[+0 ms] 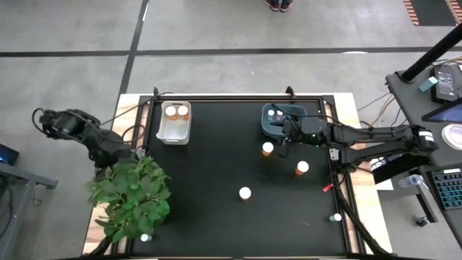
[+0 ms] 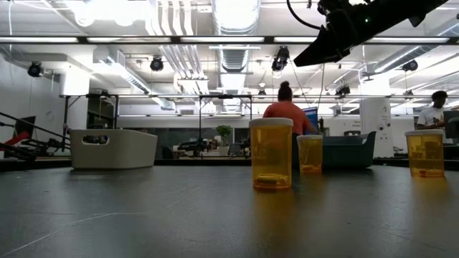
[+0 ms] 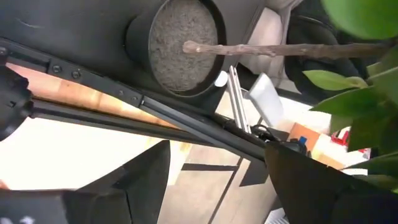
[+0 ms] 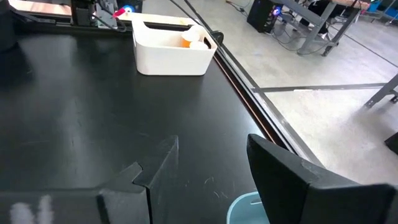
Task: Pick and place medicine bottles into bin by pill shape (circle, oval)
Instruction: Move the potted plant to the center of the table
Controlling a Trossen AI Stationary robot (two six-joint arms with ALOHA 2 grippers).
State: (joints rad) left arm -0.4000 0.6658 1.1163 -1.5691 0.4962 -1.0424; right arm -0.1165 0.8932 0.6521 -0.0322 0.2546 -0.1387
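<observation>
Medicine bottles lie spread over the black table (image 1: 216, 217), and some are already sorted. Two white-capped ones sit in the white bin (image 1: 174, 121) at the far left — presumably one pill shape. In the middle stands a lone bottle (image 1: 245, 193), then an amber bottle (image 1: 268, 149) just beside the dark blue bin (image 1: 276, 119), which holds a few more, and another amber bottle (image 1: 302, 168) nearer the right edge. Two small pale ones sit at the near corners, one under the potted plant (image 1: 130, 198).

The left gripper (image 3: 217, 180) waits off the table's left side by the plant, fingers apart and empty. The right gripper (image 4: 208, 168) hovers at the blue bin's rim, fingers spread wide with nothing between them — probably placed there for a drop, or about to reach for the nearest amber bottle.

No label or writing can be read on any bottle.
</observation>
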